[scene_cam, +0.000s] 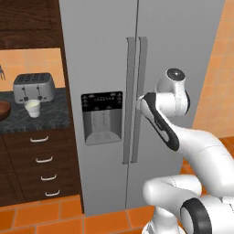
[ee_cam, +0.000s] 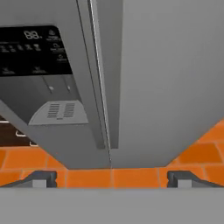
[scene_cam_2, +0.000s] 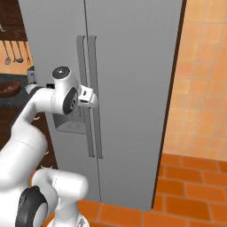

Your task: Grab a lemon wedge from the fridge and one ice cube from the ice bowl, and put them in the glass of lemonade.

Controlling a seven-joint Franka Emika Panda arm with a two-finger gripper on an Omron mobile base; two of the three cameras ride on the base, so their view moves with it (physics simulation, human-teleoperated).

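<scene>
Fridge (scene_cam: 105,55) fills the centre of both base views, both doors shut, so the lemon wedge can't be seen; presumably it's inside. The gripper (scene_cam_2: 91,98) sits right up at the two long vertical handles (scene_cam: 136,98), mid-frame in both base views, prob. because a door has to come open before anything else in the task can happen. In the hand view its two dark fingertips (ee_cam: 40,178) stand far apart at the bottom corners, w/ nothing between them: jaws wide, empty. That view looks down the door seam, w/ the handle bar (ee_cam: 101,87) running top to centre, the black dispenser panel (ee_cam: 35,50) at upper left and orange floor tiles (ee_cam: 131,177) below. Whether the fingers straddle a handle or are just beside it I can't tell.

Containers: the glass of lemonade (scene_cam: 33,108) stands upright on the dark table (scene_cam: 50,116) at mid-left of the left base view, just in front of the silver toaster (scene_cam: 34,87). Contents too small to make out. The ice bowl (scene_cam: 3,110) pokes in at the left edge, near the glass, reddish-brown; the inside isn't visible, so no ice to report. Drawers (scene_cam: 43,160) under the table are shut.

My read: step in hand is opening the fridge; nothing collected yet.
</scene>
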